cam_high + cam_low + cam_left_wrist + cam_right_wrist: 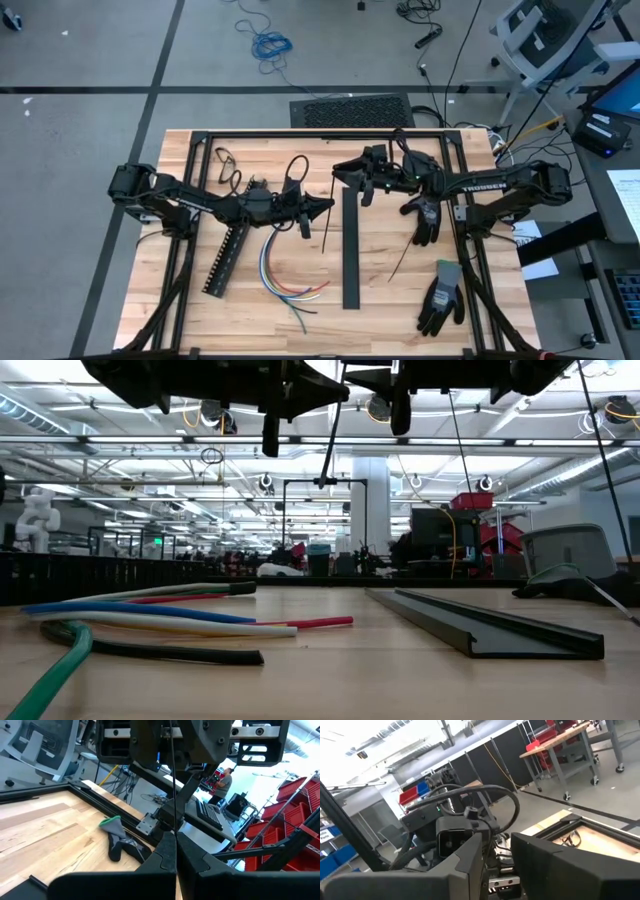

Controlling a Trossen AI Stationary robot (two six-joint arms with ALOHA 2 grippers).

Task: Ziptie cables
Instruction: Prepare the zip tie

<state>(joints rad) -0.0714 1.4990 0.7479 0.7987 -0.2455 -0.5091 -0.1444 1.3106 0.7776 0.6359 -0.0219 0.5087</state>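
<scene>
Perforated black rail: lay at the left of the tabletop, untouched.

Left gripper: hung above the tabletop near its middle, fingers closed on a thin black zip tie. Strip pinched near its upper part, with the free end hanging down, clear of the wood.

Cables: lay loose on the tabletop below the left gripper, between the rail and the long black channel. Curved and fanned out at the near ends, not gathered, with no tie around them.

Right gripper: hung just beside the left gripper, facing it across the zip tie. Fingers stood apart, with nothing seen between them.

Farther right: a second zip tie and two gloves lay on the wood.

Step in hand, as judged: presenting the zip tie between the two grippers, before any wrapping.

Next move, as judged: called for the free end to be taken by the right fingers, then for the strip to be brought down and passed under the cables where they run closest together. Risk noted: a thin strip slipping or twisting at hand-over.
</scene>
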